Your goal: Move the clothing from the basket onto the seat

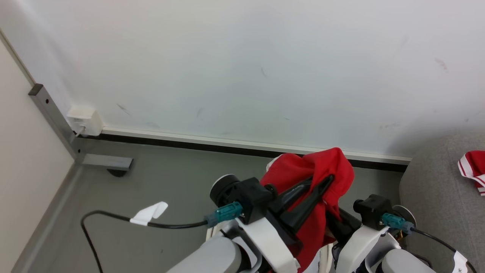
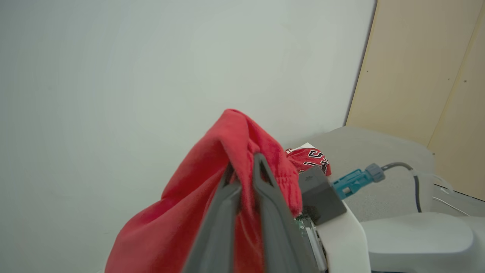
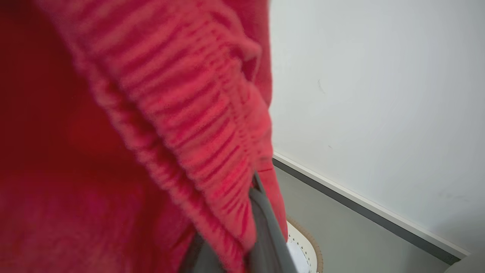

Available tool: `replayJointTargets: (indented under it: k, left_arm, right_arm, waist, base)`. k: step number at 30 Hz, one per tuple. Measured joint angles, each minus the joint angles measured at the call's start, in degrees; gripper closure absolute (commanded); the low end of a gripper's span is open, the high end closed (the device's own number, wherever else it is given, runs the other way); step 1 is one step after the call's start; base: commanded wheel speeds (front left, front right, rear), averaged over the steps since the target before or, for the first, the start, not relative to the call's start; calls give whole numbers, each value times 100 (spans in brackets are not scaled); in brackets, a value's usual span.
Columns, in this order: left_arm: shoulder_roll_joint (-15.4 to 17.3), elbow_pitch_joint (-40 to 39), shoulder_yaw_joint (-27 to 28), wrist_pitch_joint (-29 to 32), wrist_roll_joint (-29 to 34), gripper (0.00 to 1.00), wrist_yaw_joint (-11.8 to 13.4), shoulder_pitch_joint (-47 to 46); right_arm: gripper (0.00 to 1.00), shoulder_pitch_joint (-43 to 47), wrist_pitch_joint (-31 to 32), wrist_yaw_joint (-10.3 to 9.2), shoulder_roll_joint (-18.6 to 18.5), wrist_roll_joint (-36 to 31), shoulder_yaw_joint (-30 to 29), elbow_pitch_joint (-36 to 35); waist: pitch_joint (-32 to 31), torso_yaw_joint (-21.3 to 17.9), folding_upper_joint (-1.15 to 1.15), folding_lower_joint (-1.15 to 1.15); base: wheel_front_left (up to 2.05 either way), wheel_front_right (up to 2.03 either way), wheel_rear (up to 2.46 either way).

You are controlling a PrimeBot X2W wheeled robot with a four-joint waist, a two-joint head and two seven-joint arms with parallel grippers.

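Swinging garment [image 1: 303,170], pinched between left gripper's [image 1: 320,180] closed fingers (right gripper's [image 3: 242,227] hold unclear), high toward sofa [image 1: 435,189] at 3 o'clock.

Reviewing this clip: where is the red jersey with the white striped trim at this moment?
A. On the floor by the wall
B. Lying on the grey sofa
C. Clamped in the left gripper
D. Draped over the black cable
B: the jersey lies on the grey sofa at the right of the head view, while the left gripper holds up a different plain red garment.
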Motion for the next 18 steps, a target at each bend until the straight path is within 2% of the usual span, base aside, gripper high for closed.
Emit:
replayJointTargets:
  k: [8,15,16,17,18]
  left_arm:
    - [96,54,141,-40,-59,100,97,45]
    - [160,188,229,-120,-98,100,149,48]
    - [165,197,235,-148,-98,84,164,47]
    - [167,201,249,-159,-98,55,179,47]
    - [168,202,256,-170,-97,0,199,46]
  right_arm:
    - [100,-112,-371,0,11,270,-48,74]
    - [100,-97,-680,0,-9,542,-556,-213]
    - [100,-95,-719,0,-15,564,-651,-276]
    - [100,-91,-732,0,-32,575,-753,-341]
    - [100,-83,-773,0,-53,576,-877,-400]
  waist:
    - [38,-21,0,0]
    - [198,-148,0,0]
    - [220,-185,0,0]
    - [240,-227,0,0]
    - [258,-272,0,0]
  base:
    - [0,0,0]
    - [0,0,0]
    - [0,0,0]
    - [0,0,0]
    - [0,0,0]
